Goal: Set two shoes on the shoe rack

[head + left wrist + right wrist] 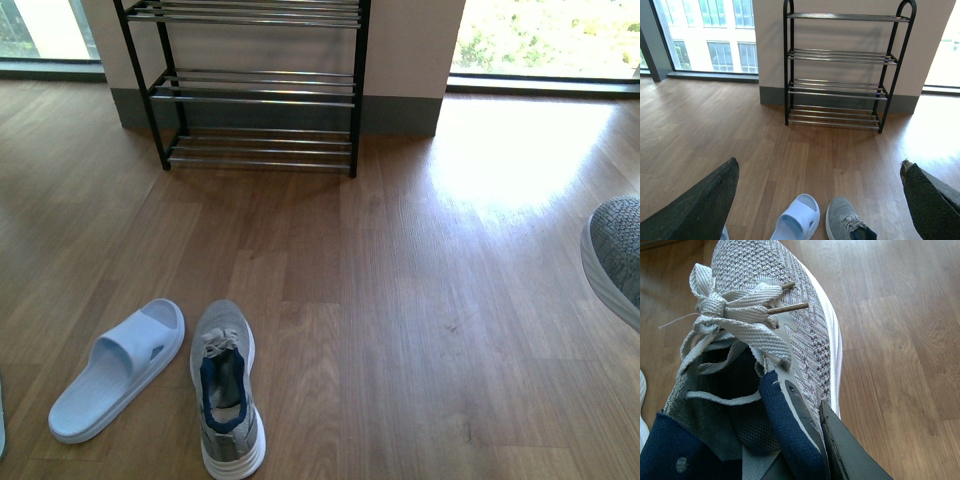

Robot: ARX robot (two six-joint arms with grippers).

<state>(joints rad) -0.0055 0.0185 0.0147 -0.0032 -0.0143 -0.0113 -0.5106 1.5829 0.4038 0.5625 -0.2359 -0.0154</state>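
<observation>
While the right gripper (810, 440) is clamped on the grey knit sneaker (785, 315) at its collar, one dark finger (850, 450) pressed against the outer side, the hold rests on soft, yielding fabric. That is the main risk: the collar could fold or slide out of the pinch, and the long toe could droop as the arm travels. The shoe rack (255, 95) stands against the far wall, well apart from this shoe, so there is a fair stretch to carry it. Its tiers are thin chrome rods, and a sole set down tilted could tip between them or catch a black upright.

The left gripper (818, 164) hangs spread wide with nothing in it, above the second sneaker (227, 385) and the pale blue slide (115, 370), which lie just beside each other on the wooden floor (400, 330).

Hidden from view is the right gripper's inner finger, probably tucked inside the navy lining. The front view crops the held sneaker at its right edge, so whether it is clear of the floor is hard to tell.
</observation>
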